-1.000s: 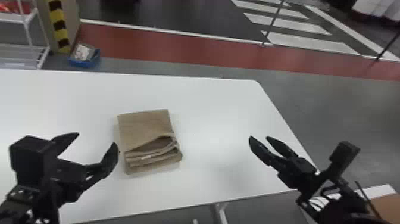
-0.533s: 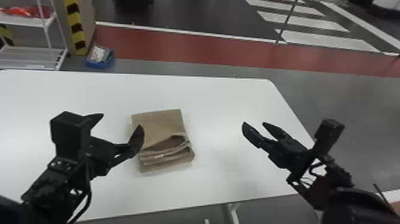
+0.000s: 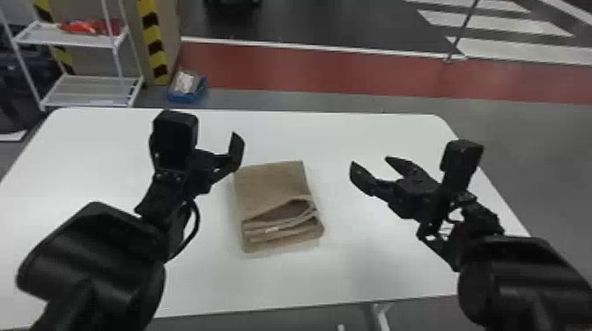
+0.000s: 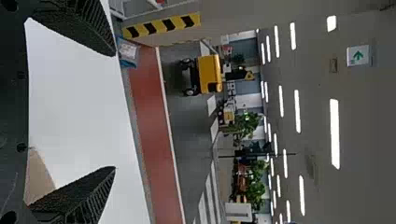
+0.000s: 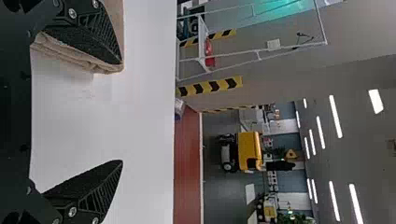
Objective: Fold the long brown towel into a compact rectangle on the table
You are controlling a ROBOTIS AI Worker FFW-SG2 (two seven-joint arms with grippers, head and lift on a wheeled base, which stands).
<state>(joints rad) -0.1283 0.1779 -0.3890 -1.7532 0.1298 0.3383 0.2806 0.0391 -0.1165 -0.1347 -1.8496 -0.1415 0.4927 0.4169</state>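
Brown rectangular cloth towel [image 3: 271, 185] is folded compact; maybe only gaping edge to be tidied. Black two-fingered left gripper [image 4: 115, 111], right gripper [image 5: 122, 112] held empty either side of towel, fingers spread.

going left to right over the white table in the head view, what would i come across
Left gripper → brown towel, folded into a compact rectangle → right gripper

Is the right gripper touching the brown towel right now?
Apart. The head view shows a strip of white tabletop between the right gripper and the nearest edge of the brown towel.
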